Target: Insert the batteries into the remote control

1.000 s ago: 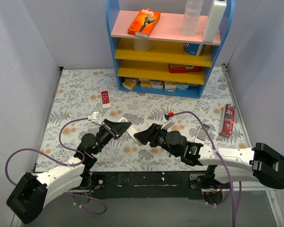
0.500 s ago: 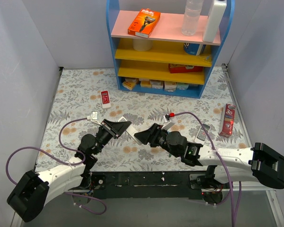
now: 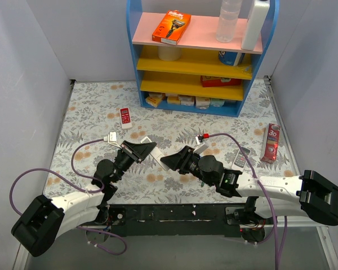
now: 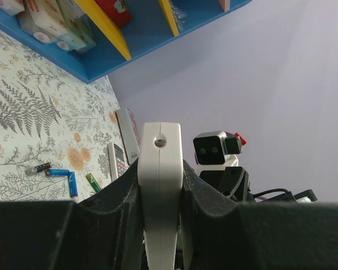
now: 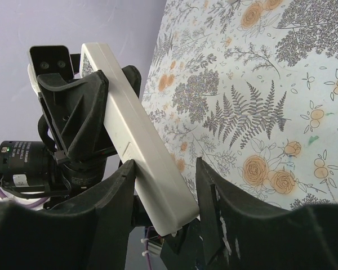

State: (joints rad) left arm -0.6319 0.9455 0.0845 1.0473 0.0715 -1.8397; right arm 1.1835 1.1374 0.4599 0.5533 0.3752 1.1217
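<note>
The slim white remote control [image 3: 156,157] is held off the table between both grippers. My left gripper [image 3: 151,148] is shut on one end; in the left wrist view the remote [image 4: 159,152] stands end-on, clamped between the jaws of that gripper [image 4: 159,171]. My right gripper [image 3: 164,163] is shut on the other end. In the right wrist view the remote [image 5: 124,118] is held between the jaws of the right gripper [image 5: 164,163]. Batteries lie on the table: a dark one [image 4: 38,167], a blue one [image 4: 61,173], a green one [image 4: 93,182].
A small grey remote with buttons [image 4: 115,160] lies by the batteries and also shows in the top view [image 3: 242,153]. A red-and-white box [image 3: 270,143] stands at the right, a short red-and-white remote [image 3: 124,117] lies at the back left, and a blue shelf unit [image 3: 197,56] stands behind.
Almost nothing; both grippers stay at the remote, and the left arm's cable has shifted slightly.
</note>
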